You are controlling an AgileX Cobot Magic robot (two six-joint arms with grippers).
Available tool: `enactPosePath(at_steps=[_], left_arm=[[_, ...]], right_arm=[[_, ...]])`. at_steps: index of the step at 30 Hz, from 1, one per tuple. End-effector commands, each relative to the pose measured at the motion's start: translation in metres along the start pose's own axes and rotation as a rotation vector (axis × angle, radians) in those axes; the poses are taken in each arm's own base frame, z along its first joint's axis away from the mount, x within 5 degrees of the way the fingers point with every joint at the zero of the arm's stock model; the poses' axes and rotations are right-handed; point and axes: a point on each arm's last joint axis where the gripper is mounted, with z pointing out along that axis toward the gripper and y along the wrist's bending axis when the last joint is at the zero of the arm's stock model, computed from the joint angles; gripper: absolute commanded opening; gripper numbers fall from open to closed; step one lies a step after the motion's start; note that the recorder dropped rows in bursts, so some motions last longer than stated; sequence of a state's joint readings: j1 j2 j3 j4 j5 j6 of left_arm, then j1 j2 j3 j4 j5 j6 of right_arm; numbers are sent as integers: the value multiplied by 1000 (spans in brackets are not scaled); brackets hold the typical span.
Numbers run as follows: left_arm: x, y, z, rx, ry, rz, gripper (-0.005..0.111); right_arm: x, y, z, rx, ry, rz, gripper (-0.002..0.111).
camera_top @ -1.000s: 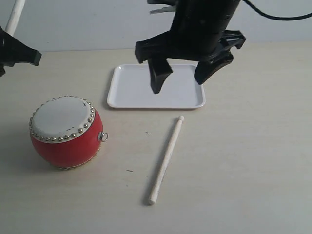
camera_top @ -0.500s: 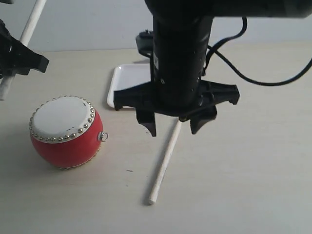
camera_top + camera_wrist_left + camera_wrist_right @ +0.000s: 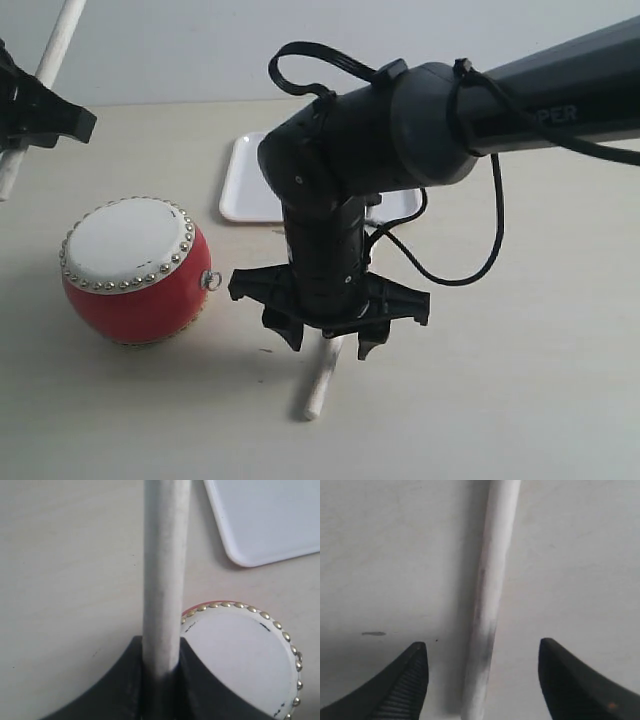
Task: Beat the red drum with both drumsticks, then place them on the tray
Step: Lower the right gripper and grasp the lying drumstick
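Note:
The red drum (image 3: 135, 270) with its cream skin stands at the left of the table; its top also shows in the left wrist view (image 3: 240, 655). My left gripper (image 3: 25, 115), at the far left above the drum, is shut on one drumstick (image 3: 55, 50) (image 3: 165, 570), which points up and away. The other drumstick (image 3: 322, 380) (image 3: 487, 600) lies on the table right of the drum. My right gripper (image 3: 328, 345) (image 3: 482, 655) is low over it, open, one finger on each side and not touching. The white tray (image 3: 245, 180) (image 3: 265, 520) lies behind, partly hidden by the right arm.
The right arm (image 3: 420, 130) reaches in from the upper right across the tray, with a black cable (image 3: 480, 260) looping below it. Bare pale tabletop (image 3: 520, 380) lies to the right and along the front.
My right gripper has come down from above the tray toward me and now straddles the lying drumstick, its fingers somewhat narrower. The left gripper and its stick have shifted slightly.

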State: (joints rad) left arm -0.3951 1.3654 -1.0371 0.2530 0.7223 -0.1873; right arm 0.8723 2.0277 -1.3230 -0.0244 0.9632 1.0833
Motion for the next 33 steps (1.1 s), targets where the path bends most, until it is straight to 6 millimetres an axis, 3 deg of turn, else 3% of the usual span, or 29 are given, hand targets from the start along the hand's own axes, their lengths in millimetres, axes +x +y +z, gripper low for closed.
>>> enactPosePath(at_steps=[1, 6, 25, 27, 33], left_arm=[[-1, -2, -2, 12, -25, 2, 0], [-2, -2, -2, 13, -32, 2, 0], [-3, -2, -2, 16, -45, 6, 0], [-3, -2, -2, 16, -45, 6, 0], [-3, -2, -2, 16, -45, 6, 0]], right_arm=[[-3, -1, 4, 17, -29, 6, 60], [-7, 1, 21, 3, -66, 71, 60], [-6, 1, 31, -29, -79, 73, 53], [-6, 1, 31, -29, -79, 60, 48], [-5, -1, 31, -13, -73, 50, 15]])
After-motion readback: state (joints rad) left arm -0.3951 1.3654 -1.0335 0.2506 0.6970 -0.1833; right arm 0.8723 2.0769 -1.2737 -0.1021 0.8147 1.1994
